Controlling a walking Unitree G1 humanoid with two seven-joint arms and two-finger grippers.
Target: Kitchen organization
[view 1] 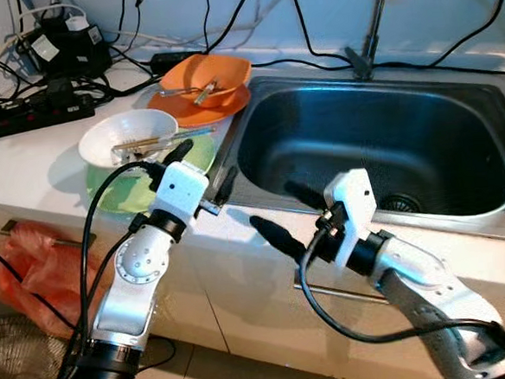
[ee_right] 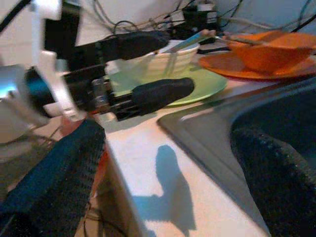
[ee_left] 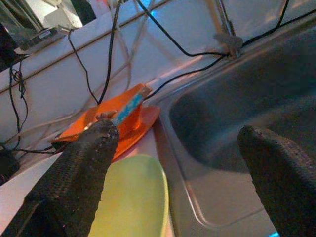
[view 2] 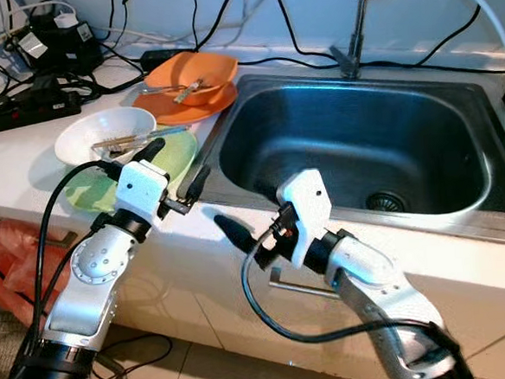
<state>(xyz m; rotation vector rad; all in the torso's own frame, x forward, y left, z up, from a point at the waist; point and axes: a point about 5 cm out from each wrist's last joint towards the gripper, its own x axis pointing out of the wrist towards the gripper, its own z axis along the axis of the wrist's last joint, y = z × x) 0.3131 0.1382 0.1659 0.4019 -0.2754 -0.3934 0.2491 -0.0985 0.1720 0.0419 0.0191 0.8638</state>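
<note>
A white bowl (view 1: 127, 136) with utensils in it rests on a green plate (view 1: 123, 197) on the white counter, left of the sink (view 1: 461, 194). Behind them an orange bowl (view 1: 208, 75) holding cutlery sits on an orange plate (view 1: 197, 113). My left gripper (view 1: 202, 169) hovers open over the counter edge between the green plate and the sink, holding nothing. My right gripper (view 1: 289, 215) is open and empty above the sink's front rim, pointing toward the left gripper. The left wrist view looks along its fingers (ee_left: 74, 182) at the orange bowl (ee_left: 123, 116) and green plate (ee_left: 133, 197).
A faucet (view 1: 378, 7) stands behind the sink. A black power strip (view 1: 30, 114) and tangled cables lie at the counter's back left. A red plastic bag (view 1: 32, 257) hangs below the counter on the left. Tiled floor lies beneath.
</note>
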